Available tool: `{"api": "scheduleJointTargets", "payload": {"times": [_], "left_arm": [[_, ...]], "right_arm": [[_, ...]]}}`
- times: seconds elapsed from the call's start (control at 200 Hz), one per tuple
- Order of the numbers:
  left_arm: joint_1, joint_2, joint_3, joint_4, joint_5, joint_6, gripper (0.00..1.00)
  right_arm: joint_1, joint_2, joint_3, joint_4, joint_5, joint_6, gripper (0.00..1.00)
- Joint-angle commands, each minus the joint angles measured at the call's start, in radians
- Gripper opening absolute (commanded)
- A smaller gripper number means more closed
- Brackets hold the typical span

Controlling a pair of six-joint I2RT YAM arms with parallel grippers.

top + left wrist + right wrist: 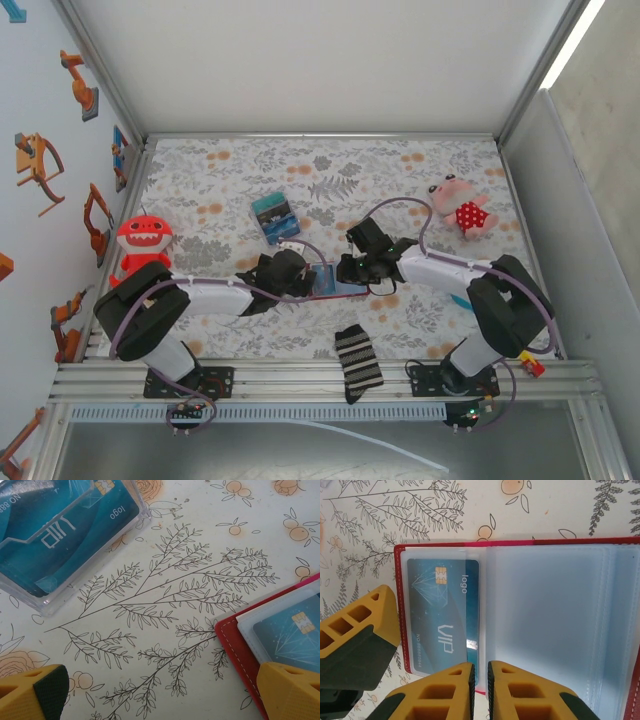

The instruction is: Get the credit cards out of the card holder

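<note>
The teal card (442,617) in the left pocket of the open card holder (520,542) carries three printed items, all in pale lettering and turned sideways in the right wrist view. The small word "logo" sits just beside the gold chip (440,575), and the large outlined letters "VIP" stand further along the face. Along one long edge runs a fine line starting "NO", followed by digits that look like eights but are too small to read surely. In the left wrist view a second teal card (65,535) inside the clear plastic box (30,597) shows the same print upside down: "logo", "VIP", and "NO 88" cut off by the frame edge.
</note>
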Motion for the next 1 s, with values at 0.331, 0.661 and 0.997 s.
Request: {"api": "scheduleJointTargets", "payload": {"times": [0.331, 0.661, 0.997], "left_arm": [[-0.002, 0.007, 0.019, -0.083, 0.009, -0.019, 0.97], [-0.004, 0.029, 0.035, -0.099, 0.021, -0.021, 0.97], [-0.007, 0.029, 0.041, -0.131, 0.008, -0.015, 0.97]], "right_arm": [[0.006, 0.058, 0.025, 0.058, -0.057, 0.040, 0.16], [0.007, 0.069, 0.020, 0.079, -0.086, 0.049, 0.19], [0.009, 0.120, 0.012, 0.102, -0.105, 0.060, 0.20]]}}
